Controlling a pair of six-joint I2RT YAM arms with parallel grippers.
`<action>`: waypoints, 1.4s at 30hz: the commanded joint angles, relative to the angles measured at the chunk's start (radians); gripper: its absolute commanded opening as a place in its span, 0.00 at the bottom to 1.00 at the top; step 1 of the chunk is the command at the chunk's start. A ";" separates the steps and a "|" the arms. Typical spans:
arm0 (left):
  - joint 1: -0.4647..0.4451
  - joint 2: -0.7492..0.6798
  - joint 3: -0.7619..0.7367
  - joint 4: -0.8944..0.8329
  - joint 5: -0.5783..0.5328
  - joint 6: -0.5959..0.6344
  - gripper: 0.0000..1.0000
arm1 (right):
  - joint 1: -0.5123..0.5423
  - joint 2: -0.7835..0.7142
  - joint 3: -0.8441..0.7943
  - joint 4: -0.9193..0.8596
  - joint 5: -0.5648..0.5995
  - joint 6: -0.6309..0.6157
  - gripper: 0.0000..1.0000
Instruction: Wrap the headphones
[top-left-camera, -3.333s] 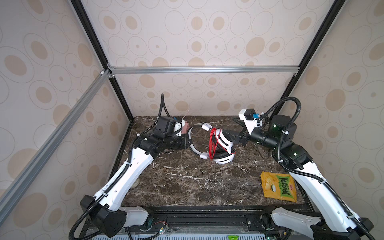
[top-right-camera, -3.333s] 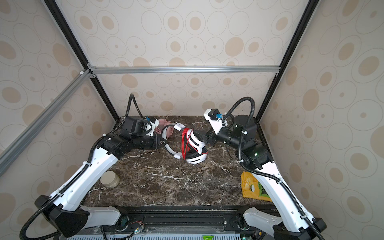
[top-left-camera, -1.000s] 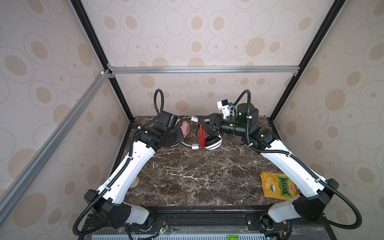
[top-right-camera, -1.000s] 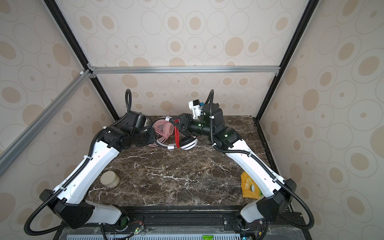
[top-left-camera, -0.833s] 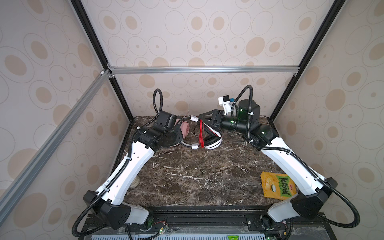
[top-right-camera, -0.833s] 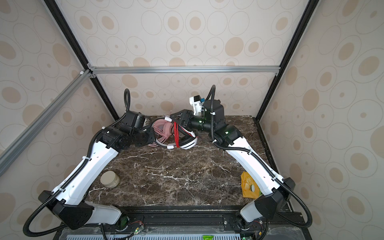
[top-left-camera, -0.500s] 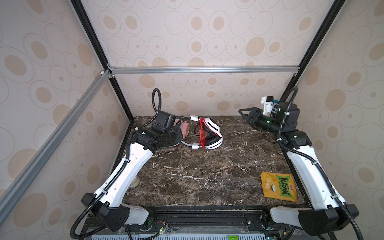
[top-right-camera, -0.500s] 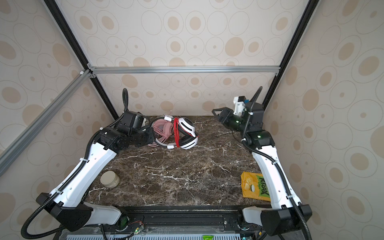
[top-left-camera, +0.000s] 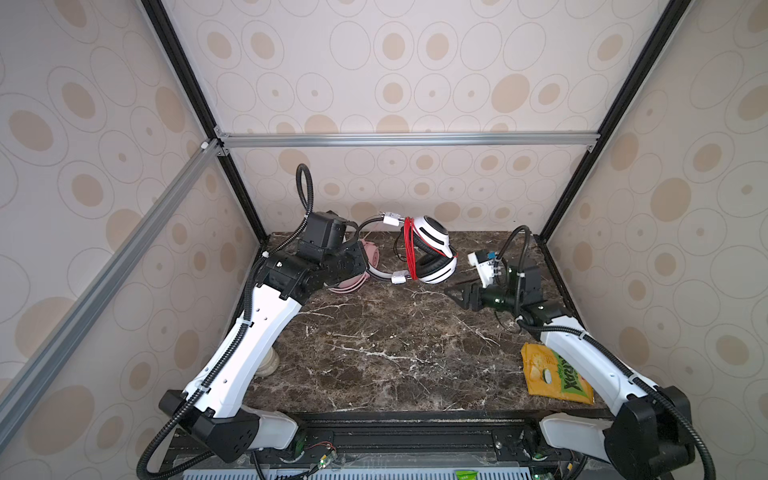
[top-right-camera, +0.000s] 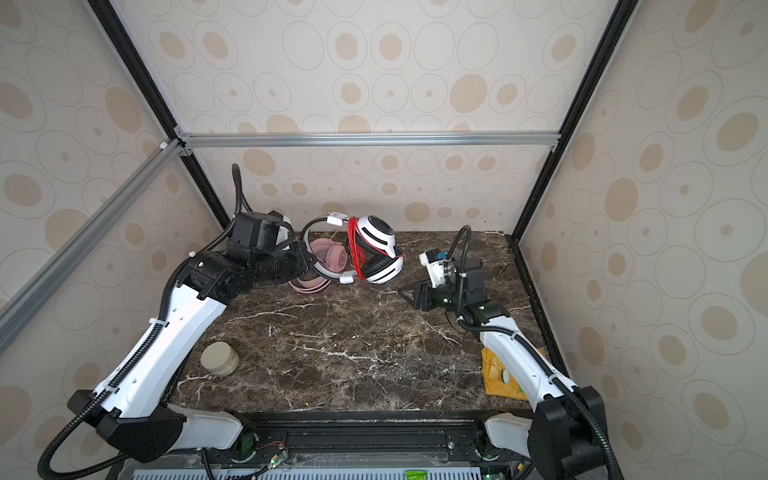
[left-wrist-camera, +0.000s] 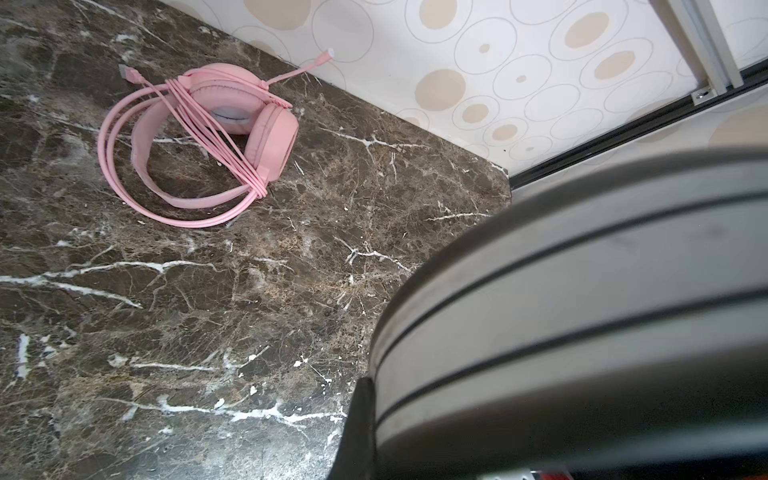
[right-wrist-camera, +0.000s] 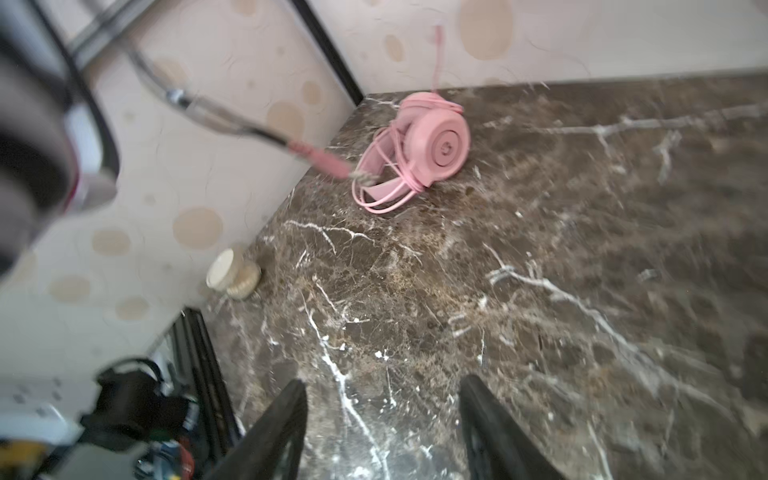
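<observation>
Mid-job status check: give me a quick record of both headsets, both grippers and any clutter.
white-and-black headset: red cable wound on it, gripped at headband
pink headset: on table, pink cable wrapped round
left gripper: shut on white-and-black headset
right gripper: open, empty, above table
clutter: yellow snack packet, round jar

dark marble tabletop (top-left-camera: 374, 340), yellow snack packet (top-left-camera: 557, 374) front right, beige jar (top-right-camera: 219, 358) left
</observation>
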 joint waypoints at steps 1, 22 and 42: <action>-0.003 -0.019 0.046 0.093 0.040 -0.051 0.00 | 0.062 -0.011 -0.107 0.354 -0.083 -0.457 0.70; 0.000 -0.021 0.038 0.144 0.142 -0.102 0.00 | 0.124 0.262 -0.002 0.889 0.205 -0.373 0.63; 0.004 -0.036 -0.027 0.272 0.293 -0.223 0.00 | 0.124 0.340 0.051 1.030 0.170 -0.295 0.47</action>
